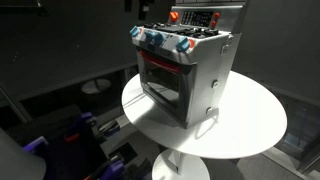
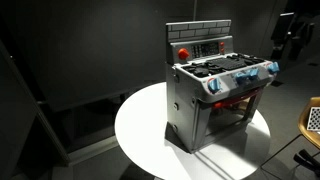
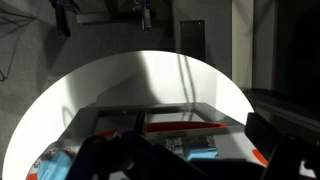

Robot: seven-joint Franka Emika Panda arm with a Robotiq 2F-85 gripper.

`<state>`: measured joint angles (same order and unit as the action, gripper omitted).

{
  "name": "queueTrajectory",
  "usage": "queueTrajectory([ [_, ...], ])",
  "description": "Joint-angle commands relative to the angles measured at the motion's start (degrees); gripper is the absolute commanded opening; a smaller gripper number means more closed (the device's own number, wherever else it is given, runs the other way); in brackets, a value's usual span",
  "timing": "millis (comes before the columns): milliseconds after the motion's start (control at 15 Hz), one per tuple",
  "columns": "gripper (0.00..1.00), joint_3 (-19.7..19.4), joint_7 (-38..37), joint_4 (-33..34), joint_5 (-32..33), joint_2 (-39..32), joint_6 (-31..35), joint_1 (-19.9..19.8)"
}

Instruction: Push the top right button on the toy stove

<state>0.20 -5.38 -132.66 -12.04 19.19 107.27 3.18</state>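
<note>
The toy stove (image 1: 188,70) is a silver-grey box with a red-handled glass door and blue-and-red knobs. It stands on a round white table (image 1: 250,120) and shows in both exterior views (image 2: 215,95). Its raised back panel (image 2: 200,45) carries a red button (image 2: 183,52), also seen in an exterior view (image 1: 175,16). My gripper (image 2: 289,38) hangs in the air off the stove's knob side, at about back-panel height and apart from it. In the wrist view the dark fingers (image 3: 190,158) are spread wide over the stove's top (image 3: 185,128). They hold nothing.
The table (image 2: 140,130) has bare white surface around the stove and stands on a white pedestal base (image 1: 180,165). Dark floor and walls surround it. Purple and blue objects (image 1: 80,130) lie on the floor. A tan chair sits at the frame edge.
</note>
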Motion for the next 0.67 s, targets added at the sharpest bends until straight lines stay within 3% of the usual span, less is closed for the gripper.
queueTrajectory([
  [0, 1.00, 0.5, 0.2, 0.1, -0.2, 0.0, -0.2, -0.6],
  [600, 1.00, 0.6, -2.0, 3.8, 1.7, -2.5, 5.6, -2.1],
])
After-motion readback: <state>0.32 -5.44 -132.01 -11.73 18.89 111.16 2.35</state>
